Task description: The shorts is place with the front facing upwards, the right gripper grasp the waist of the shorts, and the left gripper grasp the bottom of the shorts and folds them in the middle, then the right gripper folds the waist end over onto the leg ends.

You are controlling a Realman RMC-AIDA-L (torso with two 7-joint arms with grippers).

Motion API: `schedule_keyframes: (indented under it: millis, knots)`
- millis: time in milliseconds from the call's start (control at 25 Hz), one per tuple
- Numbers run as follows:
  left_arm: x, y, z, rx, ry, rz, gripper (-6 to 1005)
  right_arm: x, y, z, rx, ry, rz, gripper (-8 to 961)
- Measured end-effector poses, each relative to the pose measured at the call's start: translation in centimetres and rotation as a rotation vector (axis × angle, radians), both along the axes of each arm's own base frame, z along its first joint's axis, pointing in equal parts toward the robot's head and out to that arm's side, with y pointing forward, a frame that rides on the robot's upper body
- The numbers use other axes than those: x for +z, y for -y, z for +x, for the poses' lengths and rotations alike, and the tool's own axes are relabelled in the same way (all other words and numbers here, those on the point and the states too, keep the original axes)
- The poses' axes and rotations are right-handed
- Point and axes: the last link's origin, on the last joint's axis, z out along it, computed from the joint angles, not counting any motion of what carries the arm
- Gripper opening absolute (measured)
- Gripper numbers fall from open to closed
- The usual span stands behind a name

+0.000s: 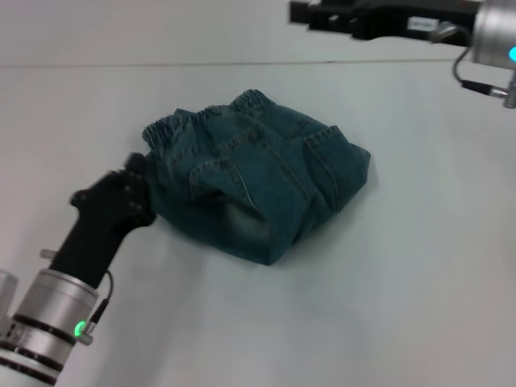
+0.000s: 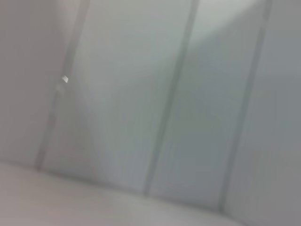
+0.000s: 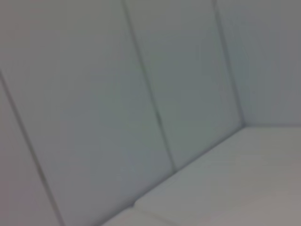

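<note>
Both grippers appear clear of the shorts [image 1: 258, 189], folded mid-frame: left gripper [image 1: 133, 181] beside the waist [image 1: 205, 117], right gripper [image 1: 322, 14] upper right; jaw states unclear.

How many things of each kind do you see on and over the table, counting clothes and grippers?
Clothes: 1, the folded shorts lying on the table.
Grippers: 2, the left gripper in the air beside the left edge of the shorts, and the right gripper raised at the far right, apart from the shorts.
Total: 3
</note>
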Motion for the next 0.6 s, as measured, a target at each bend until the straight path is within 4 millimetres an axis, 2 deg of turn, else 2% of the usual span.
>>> schedule_keyframes:
  millis: [160, 320, 440, 600]
  knots:
    - [0.9, -0.4, 0.8, -0.053, 0.018, 0.048, 15, 1.3, 1.1, 4.5, -0.059, -0.119, 0.114, 810]
    - [0.1, -1.9, 3.5, -0.243, -0.048, -0.039, 24, 2.1, 3.3, 8.3, -0.081, -0.197, 0.175, 809]
    - [0.5, -3.3, 4.2, -0.326, -0.05, -0.134, 48, 1.9, 5.5, 10.1, -0.03, -0.152, 0.136, 809]
    - [2.0, -4.8, 3.4, -0.342, -0.01, -0.317, 104, 1.2, 8.8, 11.8, 0.055, -0.009, -0.028, 811]
